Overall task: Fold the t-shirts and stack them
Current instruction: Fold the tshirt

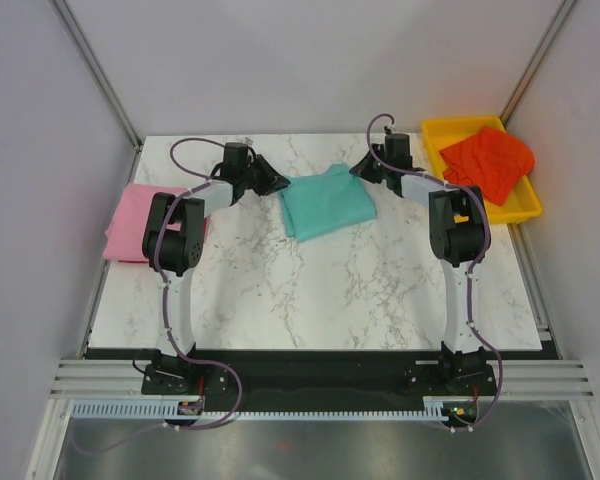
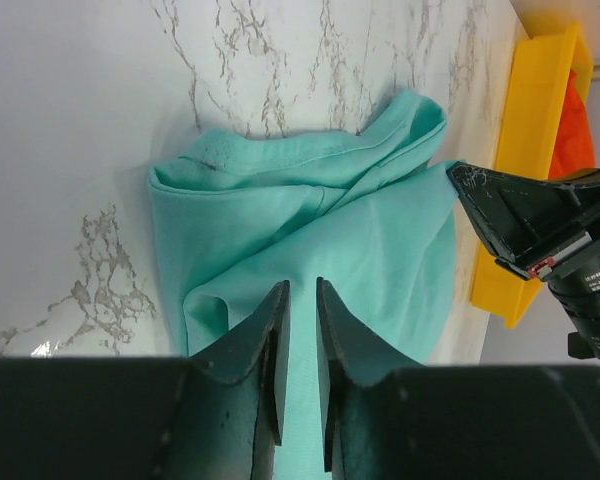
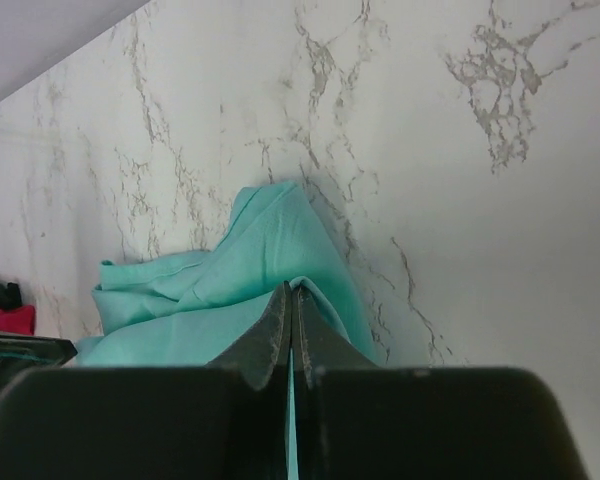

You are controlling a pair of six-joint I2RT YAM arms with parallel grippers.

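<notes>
From the top external view, the teal t-shirt (image 1: 327,203) lies bunched in a rough rectangle on the far middle of the marble table (image 1: 310,300), and both arms reach in to it from either side. The left gripper (image 1: 282,188) meets the shirt's left edge and the right gripper (image 1: 357,172) meets its far right corner. The pink t-shirt (image 1: 135,225) lies folded flat at the table's left edge, partly under the left arm's elbow and well apart from the teal one. The orange-red t-shirt (image 1: 488,163) sits crumpled in the yellow tray (image 1: 450,130) at the far right corner. In the left wrist view, the left gripper (image 2: 302,290) has its jaws open to a narrow slot with teal cloth showing between them, but it does not yet grip the teal t-shirt (image 2: 310,210), which spreads ahead in loose folds with its collar edge toward the far side. The right gripper (image 2: 500,215) touches the shirt's right edge, and behind it stands the yellow tray (image 2: 525,150) with the orange-red t-shirt (image 2: 577,120) inside. In the right wrist view, the right gripper (image 3: 290,292) is clenched almost tight, with only a thin sliver of teal between the jaws, pinching a raised fold of the teal t-shirt (image 3: 250,260) just off the marble table (image 3: 460,200).
</notes>
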